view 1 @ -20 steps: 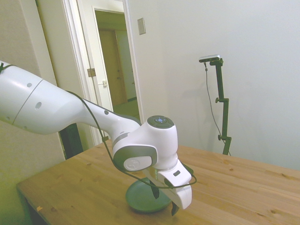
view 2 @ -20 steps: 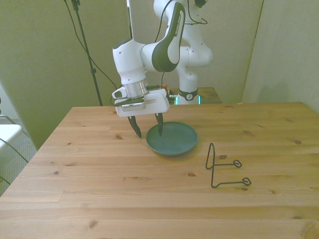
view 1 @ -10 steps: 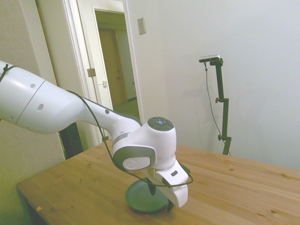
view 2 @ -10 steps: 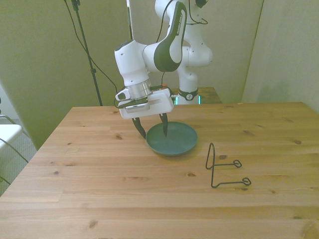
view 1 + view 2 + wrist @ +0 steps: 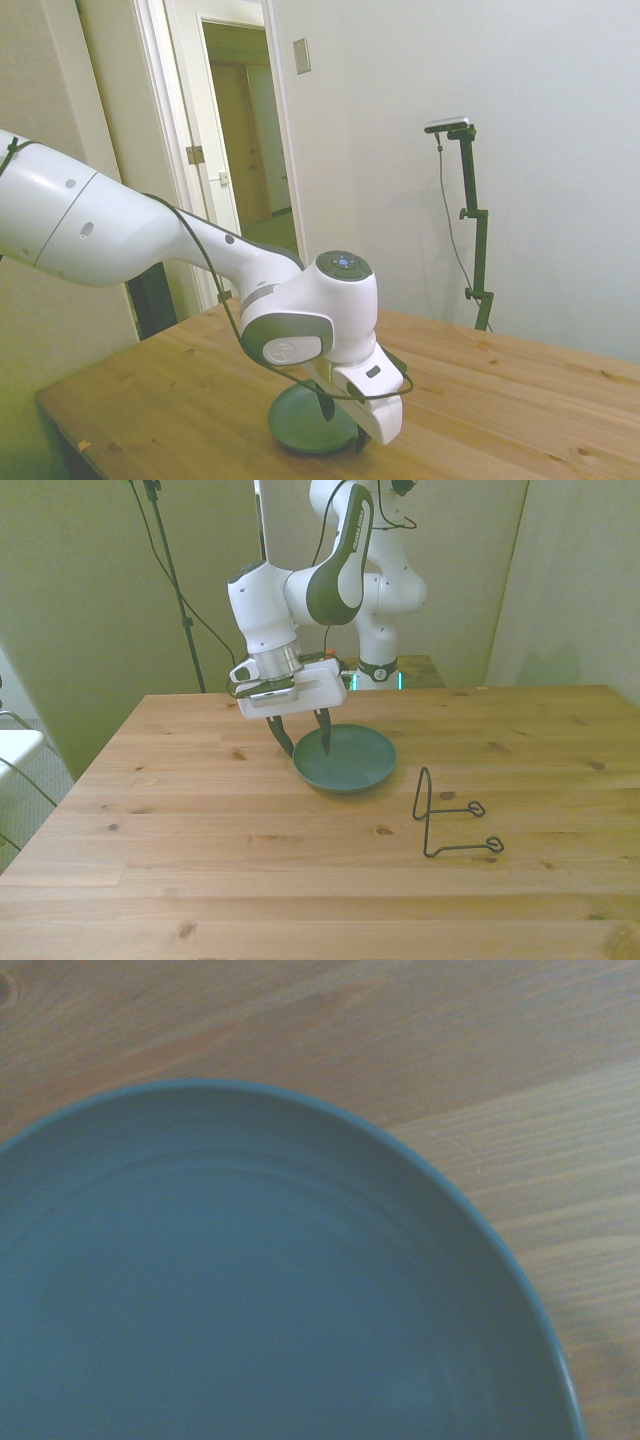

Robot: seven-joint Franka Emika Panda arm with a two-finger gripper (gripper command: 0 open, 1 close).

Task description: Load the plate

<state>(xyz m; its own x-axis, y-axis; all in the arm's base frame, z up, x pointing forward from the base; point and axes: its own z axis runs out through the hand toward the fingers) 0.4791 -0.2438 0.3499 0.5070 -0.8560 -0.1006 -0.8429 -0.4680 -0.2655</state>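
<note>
The teal-green plate (image 5: 352, 760) lies flat on the wooden table, near its middle in the front view. My gripper (image 5: 305, 744) hangs low over the plate's edge on the front view's left, open. One dark finger stands outside the rim and the other over the plate's inside, so the rim lies between them. In the side view the gripper (image 5: 343, 424) covers part of the plate (image 5: 298, 424). The wrist view is filled by the plate (image 5: 250, 1290), with its rim curving against bare wood. Nothing lies on the plate.
A thin dark wire stand (image 5: 448, 816) sits on the table toward the front view's right, nearer the camera than the plate. An open doorway (image 5: 245, 140) shows behind the table in the side view.
Over the last second the gripper has shifted slightly at the same height, and its fingers still straddle the rim. The plate and the wire stand have not moved.
</note>
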